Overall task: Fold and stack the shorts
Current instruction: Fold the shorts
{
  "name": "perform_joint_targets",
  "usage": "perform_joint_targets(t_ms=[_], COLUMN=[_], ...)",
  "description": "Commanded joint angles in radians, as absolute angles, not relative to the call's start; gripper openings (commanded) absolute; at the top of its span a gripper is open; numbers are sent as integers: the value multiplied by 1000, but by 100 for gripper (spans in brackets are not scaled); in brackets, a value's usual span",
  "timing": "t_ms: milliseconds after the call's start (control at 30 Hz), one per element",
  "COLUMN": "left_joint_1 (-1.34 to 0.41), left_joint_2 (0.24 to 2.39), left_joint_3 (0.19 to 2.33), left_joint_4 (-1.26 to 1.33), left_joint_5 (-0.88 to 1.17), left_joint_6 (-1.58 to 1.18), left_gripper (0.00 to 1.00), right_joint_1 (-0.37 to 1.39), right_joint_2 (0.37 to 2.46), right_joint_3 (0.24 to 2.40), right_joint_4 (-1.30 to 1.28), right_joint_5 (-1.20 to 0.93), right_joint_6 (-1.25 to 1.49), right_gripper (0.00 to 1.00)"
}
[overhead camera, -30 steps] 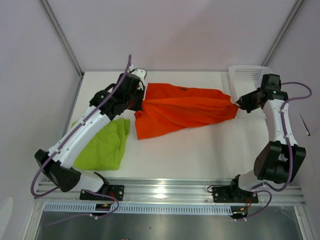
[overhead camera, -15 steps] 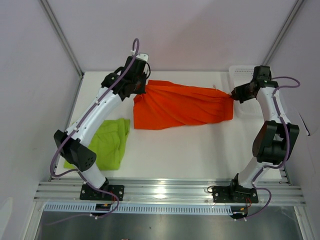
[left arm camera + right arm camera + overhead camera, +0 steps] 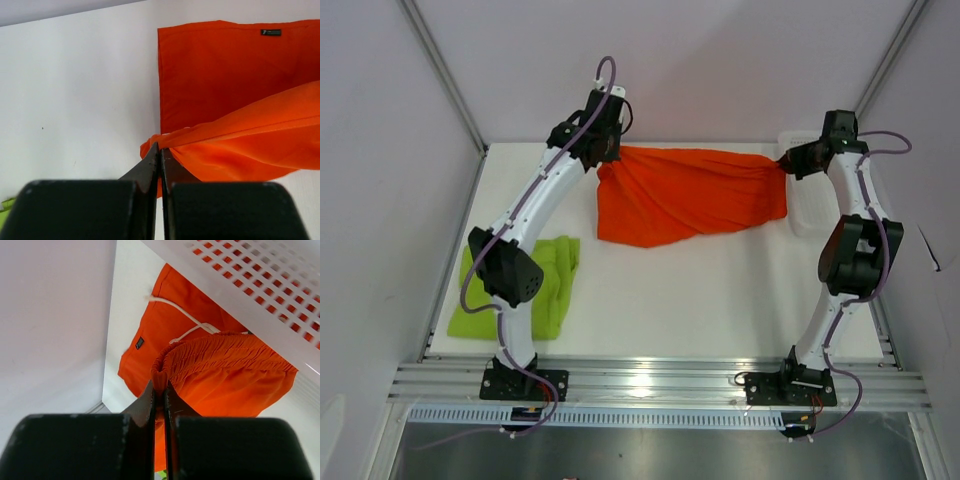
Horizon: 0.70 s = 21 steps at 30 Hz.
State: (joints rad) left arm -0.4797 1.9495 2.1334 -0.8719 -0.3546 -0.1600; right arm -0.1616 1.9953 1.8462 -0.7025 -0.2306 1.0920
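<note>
Lying at the near left of the white tabletop (image 3: 700, 290), the lime green soft cloth shorts (image 3: 552, 295) are folded in a compact rectangle, with the left arm's elbow above them hiding part of the cloth. Neither gripper touches them.

Farther back, the bright orange-red cloth shorts (image 3: 690, 200) stretch across the far half of the tabletop, pulled between the two arms. Their upper edge runs in diagonal folds from one gripper to the other, and the lower part sags down to the tabletop.

At the far left, the left gripper (image 3: 605, 150) is clenched on a bunched corner of the orange-red shorts. In its wrist view the black fingers (image 3: 150, 170) meet with a thin fold of cloth pinched at their tips, and beyond them a flat panel of the shorts with a small black label (image 3: 270, 32) lies on the tabletop.

At the far right, the right gripper (image 3: 788, 163) is likewise clamped on the shorts. Its wrist view shows the gathered elastic waistband nipped between the fingertips, with a white drawstring (image 3: 185, 320) looping across the cloth behind.

The white plastic mesh basket (image 3: 810, 215) sits in the far right corner, just beside the right gripper.
</note>
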Motion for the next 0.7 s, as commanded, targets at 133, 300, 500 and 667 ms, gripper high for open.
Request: perform_joint_targets(t_ms=[133, 300, 500, 667], left_joint_1=[-410, -385, -336, -314], left_joint_2=[2068, 2141, 2247, 2192], left_joint_3=[2266, 2258, 2383, 2322], left_joint_4=[-809, -652, -600, -608], left_joint_5=[-342, -327, -291, -282], left_joint_6=[-126, -117, -150, -147], left_gripper=[0, 9, 99, 99], right_joint_1=[-138, -126, -100, -121], right_joint_2=[2126, 2213, 2345, 2301], right_joint_3=[1996, 1983, 2146, 2026], right_joint_4=[-556, -168, 32, 170], right_joint_5=[-229, -261, -261, -411], right_joint_6=[1143, 1161, 1125, 1094], right_gripper=[0, 25, 80, 97])
